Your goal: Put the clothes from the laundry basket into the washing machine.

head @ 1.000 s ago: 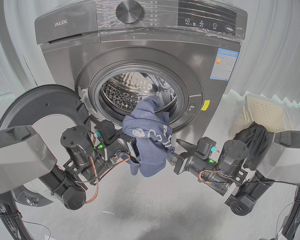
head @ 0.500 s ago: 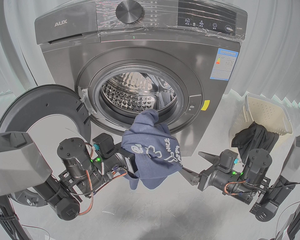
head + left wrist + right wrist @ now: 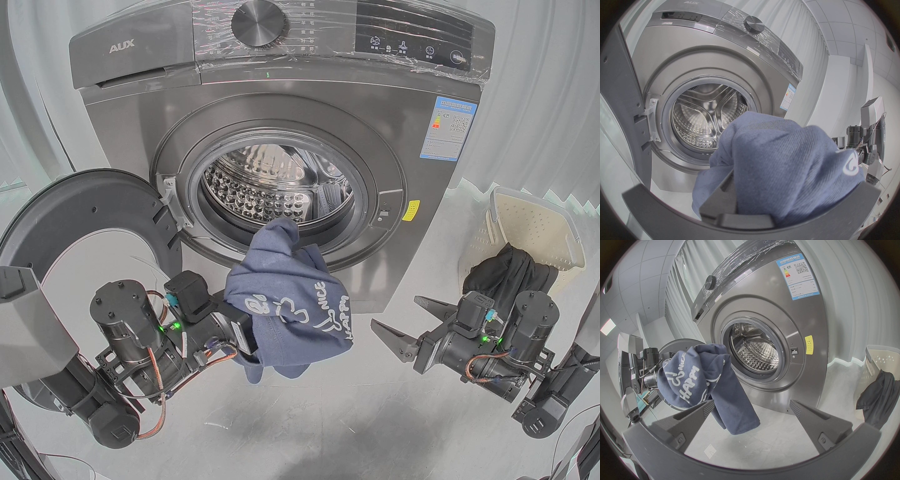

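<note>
Before white curtains [image 3: 537, 94], left gripper [image 3: 253, 325] clutched a navy printed sweatshirt [image 3: 287, 300], right gripper [image 3: 395, 312] gaped empty; thrusting it into the grey washing machine [image 3: 387, 150] seemed next.

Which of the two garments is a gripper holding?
The blue garment with white print, shut in the left gripper in front of the washing machine. The black garment hangs over the rim of the laundry basket.

Lab room: curtains [image 3: 544, 94], washing machine [image 3: 144, 119]
</note>
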Robot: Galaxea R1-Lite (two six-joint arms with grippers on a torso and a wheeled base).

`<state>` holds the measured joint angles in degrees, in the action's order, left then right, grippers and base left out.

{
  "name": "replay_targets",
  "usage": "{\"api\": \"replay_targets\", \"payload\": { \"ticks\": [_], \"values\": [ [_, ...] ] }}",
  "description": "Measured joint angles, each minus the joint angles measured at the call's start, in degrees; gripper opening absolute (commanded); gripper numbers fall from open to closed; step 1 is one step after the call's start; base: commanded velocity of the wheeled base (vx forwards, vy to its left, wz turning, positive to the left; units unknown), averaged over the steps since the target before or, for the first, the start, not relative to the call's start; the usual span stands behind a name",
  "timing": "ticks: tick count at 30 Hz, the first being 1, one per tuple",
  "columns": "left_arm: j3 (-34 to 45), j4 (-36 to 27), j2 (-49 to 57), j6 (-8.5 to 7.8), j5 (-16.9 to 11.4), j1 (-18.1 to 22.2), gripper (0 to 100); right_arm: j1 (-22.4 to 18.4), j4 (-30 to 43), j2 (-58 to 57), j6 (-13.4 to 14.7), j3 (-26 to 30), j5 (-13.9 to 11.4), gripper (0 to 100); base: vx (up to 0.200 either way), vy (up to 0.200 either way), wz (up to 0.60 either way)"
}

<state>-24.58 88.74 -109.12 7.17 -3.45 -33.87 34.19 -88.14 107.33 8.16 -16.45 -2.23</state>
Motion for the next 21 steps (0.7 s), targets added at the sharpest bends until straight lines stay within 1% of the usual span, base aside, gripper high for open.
{"api": "replay_targets", "payload": {
  "ticks": [7,9,12,21],
  "values": [
    [1.5,0.0,-0.2,-0.5,0.0,0.1,0,-0.2,0.0,0.3,0.2,-0.2,-0.2,100,0.0,0.0,0.0],
    [1.5,0.0,-0.5,-1.07,-0.1,0.0,0,-0.1,0.0,0.4,0.2,-0.3,-0.2,100,0.2,0.0,0.0],
    [1.0,0.0,-0.8,-1.43,0.0,-0.1,0,0.0,0.0,0.7,0.3,-0.3,-0.2,100,0.2,0.0,0.0],
    [0.1,0.0,-1.3,-1.58,-0.1,-0.2,0,0.2,0.0,1.2,0.1,0.2,-0.1,100,0.2,0.0,0.0]
  ]
}}
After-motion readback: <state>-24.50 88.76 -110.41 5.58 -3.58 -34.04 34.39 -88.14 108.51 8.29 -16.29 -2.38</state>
